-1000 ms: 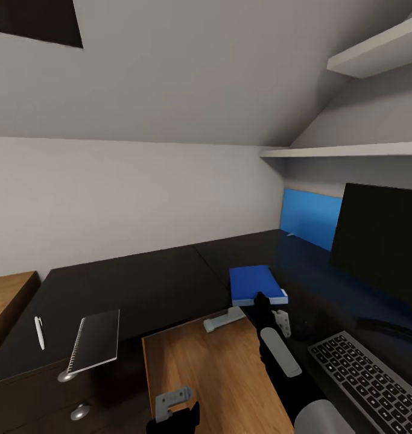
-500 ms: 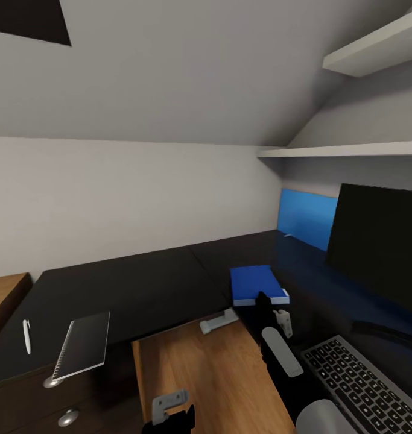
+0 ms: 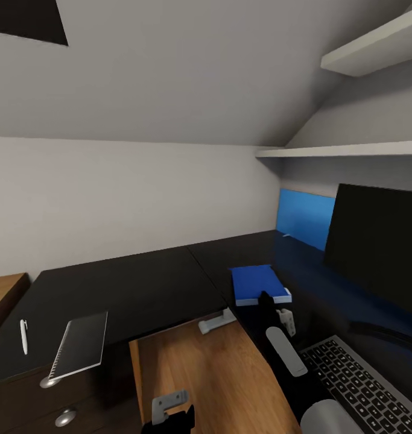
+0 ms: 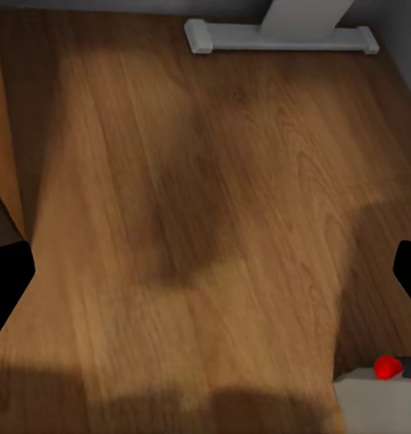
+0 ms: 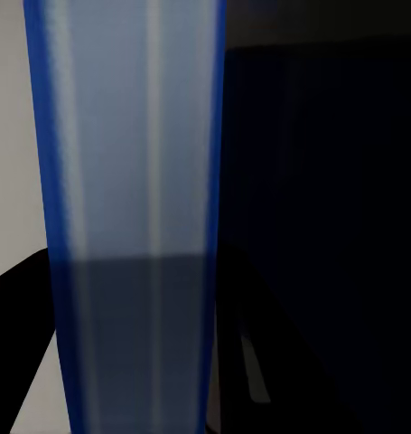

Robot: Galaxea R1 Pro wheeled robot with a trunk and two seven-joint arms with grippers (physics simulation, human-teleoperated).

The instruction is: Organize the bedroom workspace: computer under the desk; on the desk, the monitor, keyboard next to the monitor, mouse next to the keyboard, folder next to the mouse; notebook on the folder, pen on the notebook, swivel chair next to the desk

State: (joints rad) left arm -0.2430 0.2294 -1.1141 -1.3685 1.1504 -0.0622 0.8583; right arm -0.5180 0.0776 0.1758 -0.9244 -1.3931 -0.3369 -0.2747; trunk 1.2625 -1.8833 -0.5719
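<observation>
My right gripper (image 3: 269,299) is shut on the near edge of the blue folder (image 3: 259,283), which lies flat low over the black desk (image 3: 139,283) in front of the monitor (image 3: 377,241). Its pale edge (image 5: 133,217) runs between the fingers in the right wrist view. The keyboard (image 3: 365,383) lies on the desk at the lower right. Notebook (image 3: 82,345) and pen (image 3: 23,336) rest on the desk's left end. The left gripper (image 3: 169,413) hangs open low over the wood floor (image 4: 205,181). Mouse, computer and swivel chair are out of view.
A blue wall panel (image 3: 305,218) stands behind the desk, with white shelves (image 3: 350,150) above. The desk's white leg foot (image 3: 216,321) sits on the floor. Drawer knobs (image 3: 49,381) show under the notebook. A light-wood chest (image 3: 3,292) stands at the left.
The head camera has panned slightly, shifting the notebook and pen left in the picture. The right gripper keeps hold of the folder and has edged a little toward the monitor.
</observation>
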